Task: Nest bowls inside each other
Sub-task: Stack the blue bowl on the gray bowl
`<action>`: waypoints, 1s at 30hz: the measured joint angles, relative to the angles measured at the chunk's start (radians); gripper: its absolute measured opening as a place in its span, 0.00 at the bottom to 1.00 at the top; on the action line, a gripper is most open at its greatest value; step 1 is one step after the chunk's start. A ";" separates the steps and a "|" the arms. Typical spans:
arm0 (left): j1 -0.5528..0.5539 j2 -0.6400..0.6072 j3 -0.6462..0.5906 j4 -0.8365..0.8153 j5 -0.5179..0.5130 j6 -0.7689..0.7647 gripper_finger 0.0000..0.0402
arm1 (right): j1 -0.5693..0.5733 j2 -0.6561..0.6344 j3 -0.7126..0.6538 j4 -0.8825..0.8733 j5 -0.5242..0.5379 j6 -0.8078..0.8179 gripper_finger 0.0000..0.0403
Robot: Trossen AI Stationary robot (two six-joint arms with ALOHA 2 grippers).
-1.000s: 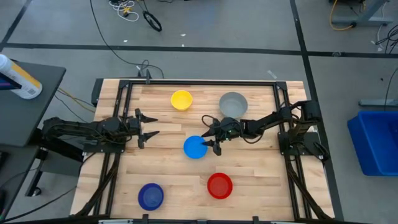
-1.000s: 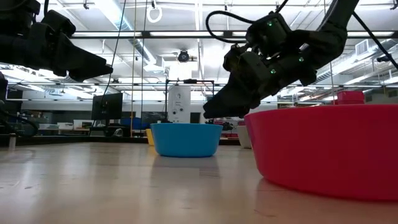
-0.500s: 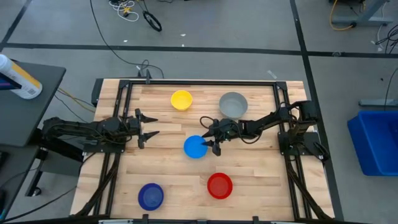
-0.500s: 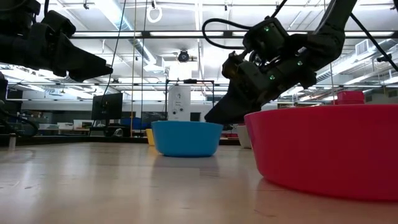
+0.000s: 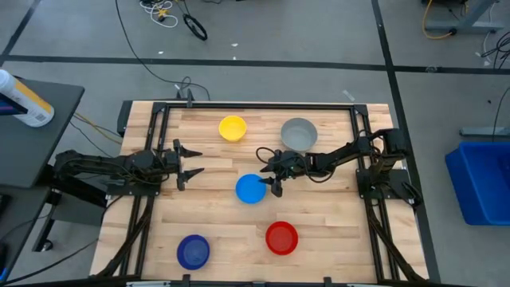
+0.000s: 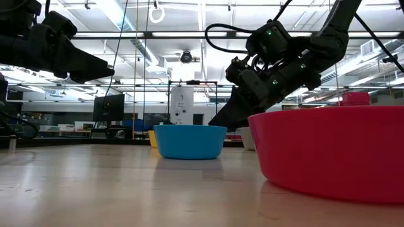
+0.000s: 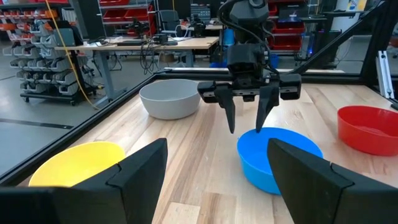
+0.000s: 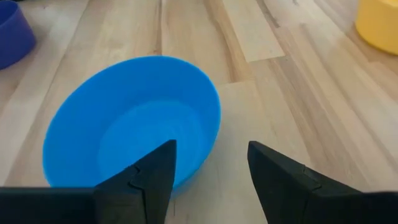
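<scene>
the right gripper (image 5: 271, 172) hangs at the right edge of the light blue bowl (image 5: 250, 189) near the middle of the wooden table (image 5: 215, 215), its two fingers parted and pointing down, one finger over the bowl's inside and the other outside the rim; the fingers straddle the wall without clearly touching it, and nothing is gripped. the left wrist view shows this same gripper (image 7: 247, 121) from the front, its fingertips just above the bowl's rim (image 7: 280, 155). the left gripper (image 5: 190, 165) waits above the table's left side, well apart from every bowl, its fingers spread wide and empty. all five bowls sit separately, none nested: the yellow bowl (image 5: 233, 127) and the grey bowl (image 5: 299, 134) along the far side, the grey one just beside the right arm, the dark blue bowl (image 5: 193, 251) and the red bowl (image 5: 281, 237) along the near side.
</scene>
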 joint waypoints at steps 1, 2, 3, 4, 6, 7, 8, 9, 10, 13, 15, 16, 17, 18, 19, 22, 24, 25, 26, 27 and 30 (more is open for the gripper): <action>0.000 0.000 0.000 0.000 0.000 0.000 0.71 | 0.000 0.000 0.000 -0.002 -0.004 0.003 0.51; 0.000 0.000 0.000 0.000 0.000 0.000 0.71 | 0.001 0.000 0.000 -0.005 -0.007 0.006 0.50; 0.000 0.000 0.000 0.000 0.000 0.000 0.71 | 0.004 0.000 0.000 -0.007 -0.007 0.010 0.50; 0.000 0.000 0.000 0.000 0.000 0.000 0.71 | 0.006 0.000 0.000 -0.008 -0.007 0.012 0.49; 0.000 0.000 0.000 0.000 0.000 0.000 0.71 | 0.013 0.000 0.000 -0.013 -0.008 0.014 0.48; 0.000 0.000 0.000 0.000 0.000 0.000 0.71 | 0.017 0.000 0.000 -0.015 -0.008 0.014 0.48; 0.000 0.000 0.000 0.000 0.000 0.000 0.71 | 0.019 0.000 0.000 -0.015 -0.008 0.015 0.47; 0.000 0.000 0.000 0.000 0.000 0.000 0.71 | 0.022 0.000 0.000 -0.015 -0.008 0.015 0.46; 0.000 0.000 0.000 0.000 0.000 0.000 0.71 | 0.025 0.000 0.000 -0.015 -0.007 0.015 0.45; 0.000 0.000 0.000 0.000 0.000 0.000 0.71 | 0.030 0.000 0.000 -0.014 -0.007 0.015 0.43; 0.000 0.000 0.000 -0.001 0.000 0.000 0.71 | 0.031 0.000 0.000 -0.015 -0.007 0.024 0.41; 0.000 0.000 0.000 -0.002 0.000 0.000 0.71 | 0.031 0.000 0.000 -0.014 -0.006 0.027 0.40; 0.000 0.000 0.000 -0.004 0.000 0.000 0.71 | 0.031 0.000 0.000 -0.015 -0.006 0.026 0.39; 0.000 0.000 0.000 -0.006 0.000 0.000 0.71 | 0.031 0.000 0.000 -0.015 -0.006 0.026 0.38; 0.000 0.000 0.000 -0.008 0.000 0.000 0.71 | 0.031 0.000 0.000 -0.015 -0.006 0.027 0.38; 0.000 0.000 0.000 -0.009 0.000 0.000 0.71 | 0.031 0.000 0.000 -0.015 -0.006 0.027 0.35; 0.000 0.000 0.000 -0.009 0.000 0.000 0.71 | 0.031 0.000 0.000 -0.015 -0.006 0.027 0.32; 0.000 0.000 0.000 -0.009 0.000 0.000 0.71 | 0.031 0.000 0.000 -0.015 -0.006 0.027 0.31; 0.000 0.000 0.000 -0.009 0.000 0.000 0.71 | 0.031 0.000 0.000 -0.016 -0.006 0.027 0.29; 0.000 0.000 0.000 -0.009 0.000 0.000 0.71 | 0.031 0.000 0.000 -0.018 -0.005 0.027 0.27; 0.000 0.000 0.000 -0.009 0.000 0.000 0.71 | 0.031 0.000 0.000 -0.030 -0.006 0.027 0.24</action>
